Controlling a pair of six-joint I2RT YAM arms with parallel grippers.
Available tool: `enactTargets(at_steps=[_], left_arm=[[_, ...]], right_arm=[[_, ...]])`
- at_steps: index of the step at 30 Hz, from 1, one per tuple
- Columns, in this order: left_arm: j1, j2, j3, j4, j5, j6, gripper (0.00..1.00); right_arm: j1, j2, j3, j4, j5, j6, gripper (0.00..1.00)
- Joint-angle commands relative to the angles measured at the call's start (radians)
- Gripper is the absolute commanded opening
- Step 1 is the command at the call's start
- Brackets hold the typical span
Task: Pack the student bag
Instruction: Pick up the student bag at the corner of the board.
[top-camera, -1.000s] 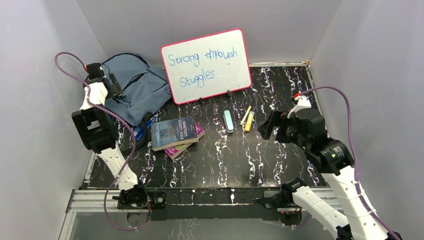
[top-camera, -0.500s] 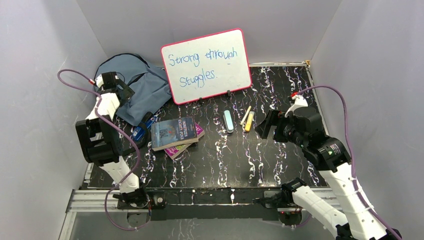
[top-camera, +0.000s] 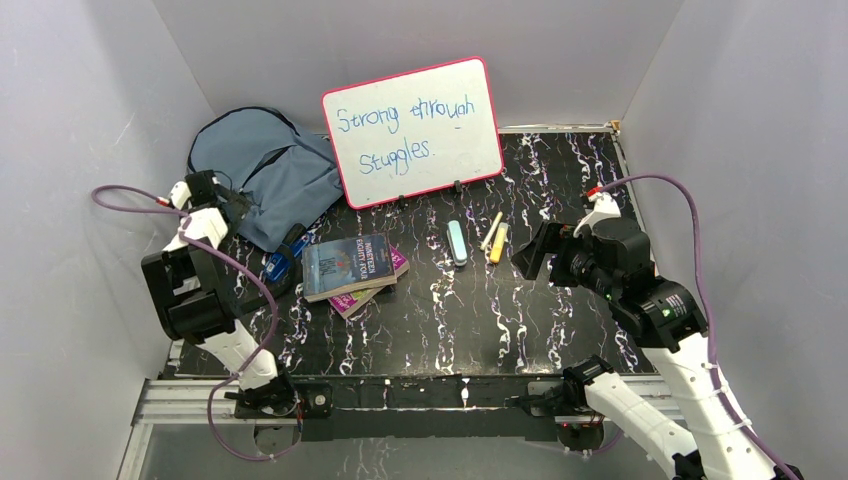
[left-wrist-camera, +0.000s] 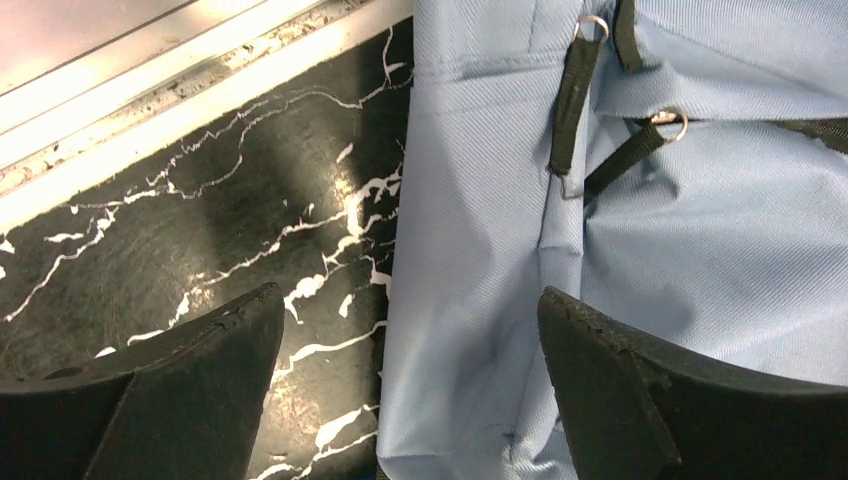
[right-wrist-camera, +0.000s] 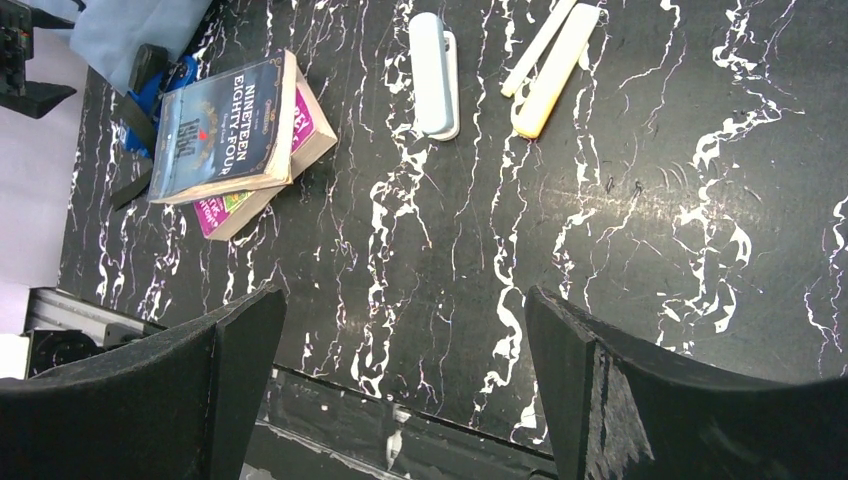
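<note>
The grey-blue student bag (top-camera: 270, 170) lies flat at the back left of the table; its left edge, black strap loops and metal rings fill the left wrist view (left-wrist-camera: 700, 250). My left gripper (top-camera: 222, 195) is open and empty at the bag's left edge, with the fabric edge below and between the jaws (left-wrist-camera: 410, 400). A dark-blue book (top-camera: 345, 265) lies on a pink book (top-camera: 397, 264) just in front of the bag. My right gripper (top-camera: 535, 250) is open and empty, held above the table at the right (right-wrist-camera: 400, 380).
A pink-framed whiteboard (top-camera: 415, 130) stands at the back. A pale-blue case (top-camera: 457, 242), a white pen (top-camera: 491, 230) and a yellow marker (top-camera: 498, 243) lie mid-table. A blue item (top-camera: 280, 265) with a black strap lies by the bag's front corner. Grey walls enclose three sides.
My left gripper has swung from the bag's upper left side toward the near side, along the bag's left edge. My right gripper has hardly moved.
</note>
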Motion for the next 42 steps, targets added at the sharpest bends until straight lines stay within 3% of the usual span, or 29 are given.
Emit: enactTargets(at_steps=[1,16,27,31,34,42], left_arm=[[0.036,-0.020,-0.021,0.121,0.096,0.007,0.95],[0.045,0.090,-0.065,0.290,0.163,0.003,0.87],[0.049,0.082,-0.130,0.395,0.186,0.050,0.53],[0.050,0.083,-0.101,0.392,0.246,0.094,0.18],[0.050,0.034,-0.092,0.381,0.310,0.128,0.03],[0.048,-0.235,-0.073,0.351,0.304,0.199,0.00]], right_arm=[[-0.002,-0.007,-0.002,0.041,-0.019,-0.001,0.99],[-0.002,0.001,0.000,0.047,-0.019,-0.001,0.99],[-0.002,0.008,-0.005,0.057,-0.025,-0.002,0.99],[-0.002,0.009,-0.005,0.059,-0.028,-0.002,0.99],[-0.001,-0.004,-0.011,0.056,-0.020,-0.002,0.99],[-0.002,-0.028,-0.027,0.055,-0.021,0.000,0.99]])
